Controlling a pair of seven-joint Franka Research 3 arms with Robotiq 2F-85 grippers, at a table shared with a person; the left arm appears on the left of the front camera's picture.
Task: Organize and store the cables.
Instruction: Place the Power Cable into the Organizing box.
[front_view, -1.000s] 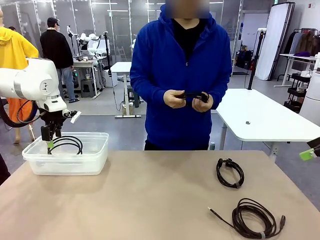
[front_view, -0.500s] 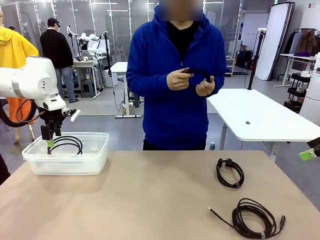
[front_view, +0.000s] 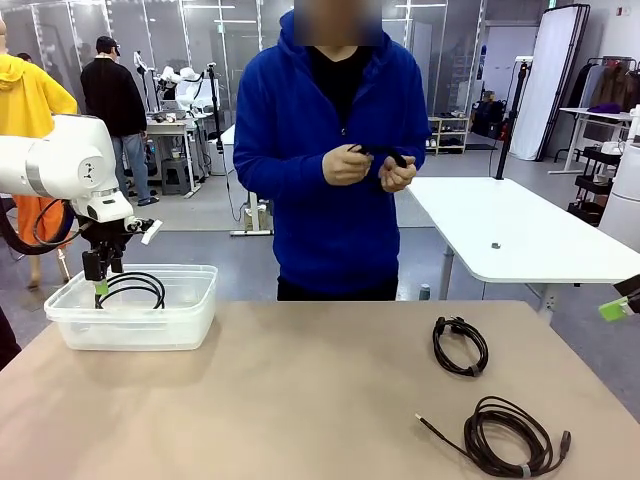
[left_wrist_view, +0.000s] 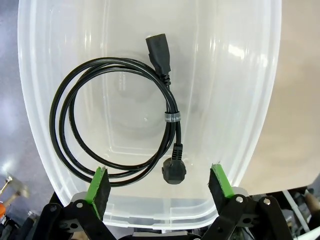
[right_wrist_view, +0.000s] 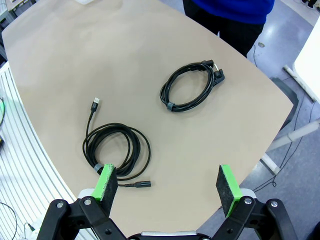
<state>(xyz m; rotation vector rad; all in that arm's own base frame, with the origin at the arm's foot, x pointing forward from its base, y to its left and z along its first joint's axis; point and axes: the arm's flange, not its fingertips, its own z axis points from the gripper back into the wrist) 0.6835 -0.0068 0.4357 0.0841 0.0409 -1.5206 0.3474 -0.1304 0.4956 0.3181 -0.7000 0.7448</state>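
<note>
Locating the left gripper (front_view: 100, 288) first: what is its position and state? (Technician A)

It hangs over the clear plastic bin (front_view: 195, 300) at the table's (front_view: 300, 400) left side. In the left wrist view the left gripper (left_wrist_view: 160, 175) has its green pads spread wide apart, with nothing between them. One coiled cable (left_wrist_view: 171, 117) lies flat on the floor of the bin (left_wrist_view: 250, 100), bound by a grey band, both plugs visible. The front view shows the same coil (front_view: 135, 283) inside the bin. (Technician B)

And the right gripper (right_wrist_view: 167, 182)? (Technician A)

Its fingers are likewise fully apart and hold nothing. It is raised above the right part of the table, looking down on two cables. The smaller coil (right_wrist_view: 170, 105) lies nearer the person; the larger coil (right_wrist_view: 98, 165) lies nearer the robot, with one plug end trailing out. The two coils are apart, not touching. In the front view the smaller coil (front_view: 455, 325) sits behind the larger coil (front_view: 524, 469). (Technician B)

Any other cable? (Technician A)

The person in the blue hooded top stands at the far side and holds a black cable (front_view: 385, 152) at chest height between both hands, one hand (front_view: 345, 165) closed on it. (Technician B)
</note>
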